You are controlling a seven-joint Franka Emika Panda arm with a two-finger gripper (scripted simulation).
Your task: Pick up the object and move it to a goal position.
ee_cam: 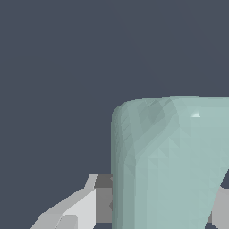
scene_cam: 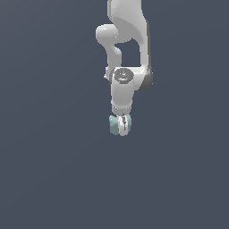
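Observation:
The object (scene_cam: 113, 125) is a small pale teal block with rounded edges, seen in the exterior view just below the white arm's wrist. My gripper (scene_cam: 122, 126) straddles it, and its white fingers (scene_cam: 123, 125) cover the block's middle, with teal showing on both sides. In the wrist view the object (ee_cam: 170, 165) fills much of the picture, and a grey-white finger (ee_cam: 76, 210) presses against its side. The jaws are shut on the block. Whether it rests on the surface or hangs above it, I cannot tell.
Around the block there is only a plain dark grey-blue surface (scene_cam: 53, 170). The white arm (scene_cam: 127, 40) comes down from the upper edge of the exterior view. No goal marker shows.

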